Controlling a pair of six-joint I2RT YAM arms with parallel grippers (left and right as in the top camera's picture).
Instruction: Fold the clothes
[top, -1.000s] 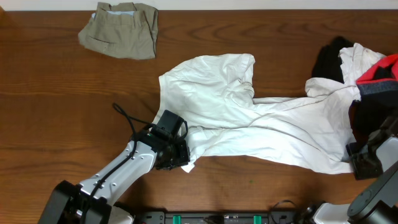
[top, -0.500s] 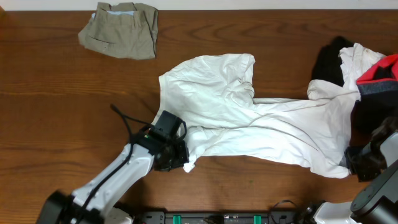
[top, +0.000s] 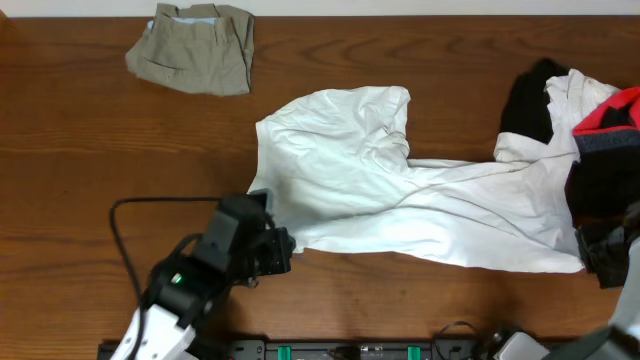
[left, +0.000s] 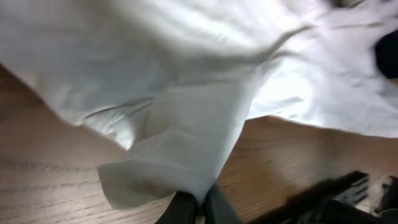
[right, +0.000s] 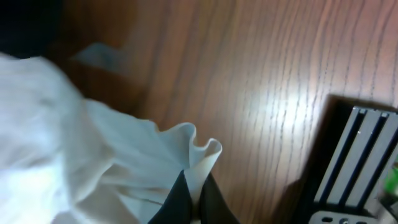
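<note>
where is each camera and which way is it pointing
overhead: above the table, looking straight down at the white top; left pincer and right pincer show.
left wrist: on the left arm, looking along its shut pincer at the top pinched in it.
right wrist: likewise, right pincer shut on the top's hem, table behind.
shared: all see the white top.

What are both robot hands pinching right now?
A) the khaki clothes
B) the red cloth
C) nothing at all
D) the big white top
D: each wrist view shows the white top pinched between shut fingers, by the left gripper at one corner and the right gripper at the other end.
</note>
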